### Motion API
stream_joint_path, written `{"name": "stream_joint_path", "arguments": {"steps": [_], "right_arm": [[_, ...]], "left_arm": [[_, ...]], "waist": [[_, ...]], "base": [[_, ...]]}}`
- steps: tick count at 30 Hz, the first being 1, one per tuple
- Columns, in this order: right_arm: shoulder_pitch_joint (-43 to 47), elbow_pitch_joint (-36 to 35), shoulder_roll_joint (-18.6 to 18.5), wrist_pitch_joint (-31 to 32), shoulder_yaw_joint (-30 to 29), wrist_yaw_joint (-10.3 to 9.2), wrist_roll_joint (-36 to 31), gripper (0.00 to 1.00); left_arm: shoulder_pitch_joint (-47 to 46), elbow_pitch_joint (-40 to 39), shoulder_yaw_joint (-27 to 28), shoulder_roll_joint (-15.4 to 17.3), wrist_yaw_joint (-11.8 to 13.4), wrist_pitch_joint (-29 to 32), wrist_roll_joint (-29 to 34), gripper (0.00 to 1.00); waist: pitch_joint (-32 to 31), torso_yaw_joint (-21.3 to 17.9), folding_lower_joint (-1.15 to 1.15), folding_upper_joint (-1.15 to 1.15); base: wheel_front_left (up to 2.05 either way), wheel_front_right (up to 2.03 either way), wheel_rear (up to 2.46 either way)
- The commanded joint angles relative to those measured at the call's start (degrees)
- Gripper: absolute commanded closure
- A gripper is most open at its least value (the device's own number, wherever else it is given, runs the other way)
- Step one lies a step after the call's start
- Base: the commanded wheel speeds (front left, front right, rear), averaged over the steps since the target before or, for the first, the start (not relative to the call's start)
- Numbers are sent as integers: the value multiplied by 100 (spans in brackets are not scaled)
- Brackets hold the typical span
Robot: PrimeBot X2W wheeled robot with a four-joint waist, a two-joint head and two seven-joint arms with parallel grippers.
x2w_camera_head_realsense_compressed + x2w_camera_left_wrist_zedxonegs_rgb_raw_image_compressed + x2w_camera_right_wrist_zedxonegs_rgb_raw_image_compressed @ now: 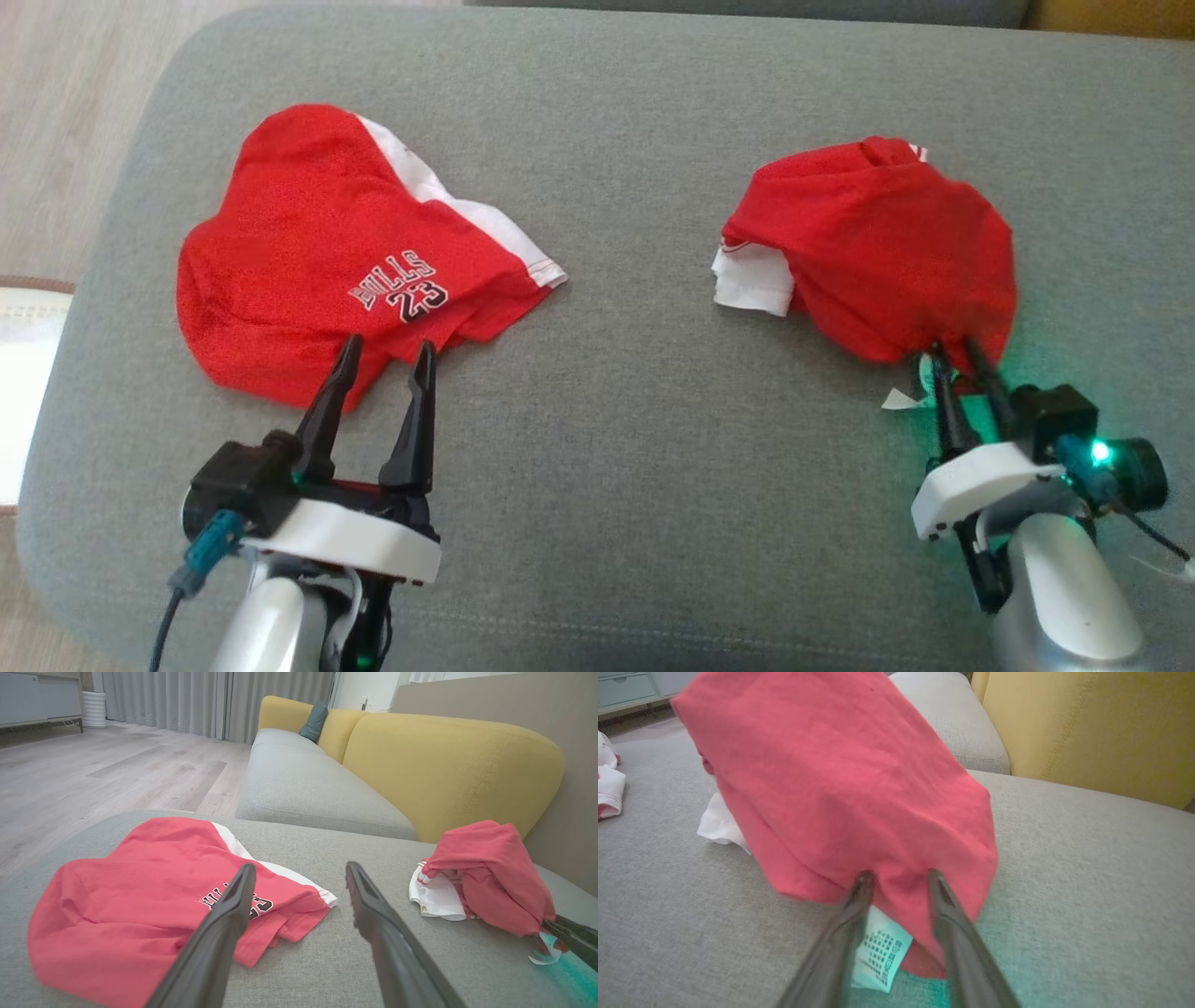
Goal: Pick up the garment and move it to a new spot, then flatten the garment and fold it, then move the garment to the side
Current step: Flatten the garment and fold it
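A crumpled red garment [887,243] [486,872] [840,779] with a white part [752,280] poking out on its left lies at the right of the grey cushion [653,420]. My right gripper [954,348] [899,875] is at its near edge. The fingers are narrowed but still apart, with a fold of red cloth between the tips and a white label [878,952] beneath. A second red garment, printed "BULLS 23" [308,243] [131,896], lies spread at the left. My left gripper [389,345] [300,868] is wide open over its near hem, holding nothing.
The cushion's rounded front-left corner drops to wooden floor [56,112]. A white object [23,373] sits at the left edge. A yellow sofa back [444,765] rises behind the cushion. Bare grey fabric lies between the two garments.
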Motion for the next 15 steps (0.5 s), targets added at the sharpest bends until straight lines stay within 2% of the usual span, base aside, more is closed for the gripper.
{"name": "stream_joint_path", "arguments": {"steps": [1,10,15], "right_arm": [[-180,-79,-29,-67,179,-4,-18,100],[-22,-306,-29,-124,831,-4,433,100],[180,-860,-29,-131,1223,-4,708,100]], "left_arm": [[-199,-170,162,-3,11,-45,-38,0],[-88,-153,171,-4,88,-45,-127,0],[29,-188,150,-4,152,-45,-174,0]], "waist": [[-40,-40,0,0],[-385,-295,0,0],[-627,-407,0,0]], "base": [[0,0,0],[0,0,0],[0,0,0]]}}
